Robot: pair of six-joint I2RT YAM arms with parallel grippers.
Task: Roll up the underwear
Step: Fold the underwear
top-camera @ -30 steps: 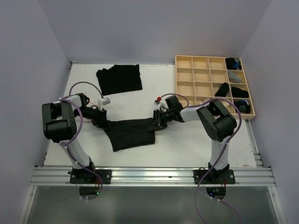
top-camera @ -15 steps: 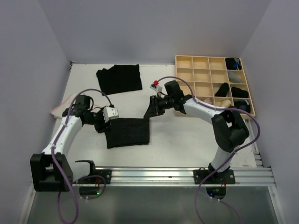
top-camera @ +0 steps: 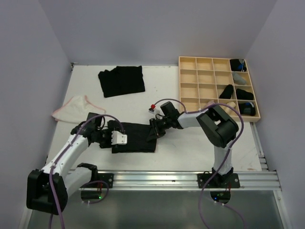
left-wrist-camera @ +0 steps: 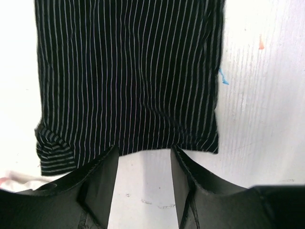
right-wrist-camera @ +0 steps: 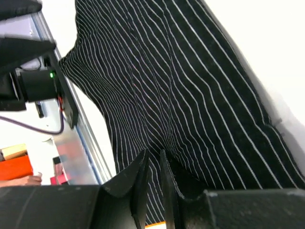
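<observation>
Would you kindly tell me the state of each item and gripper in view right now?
striped underwear: flat, unrolled
left gripper: open at its edge
right gripper: shut on striped underwear
black pile: flat, unrolled
pink-edged underwear: flat, unrolled
tray: partly filled with rolls

I work on a white tabletop (top-camera: 186, 148), boxed in by a pale lavender back wall (top-camera: 157, 28) and matching side walls (top-camera: 24, 71). An aluminium rail (top-camera: 157, 180) runs along its near edge. The light is soft and even. An orange fleck (left-wrist-camera: 260, 43) and a blue fleck (left-wrist-camera: 223, 78) mark the surface.
</observation>
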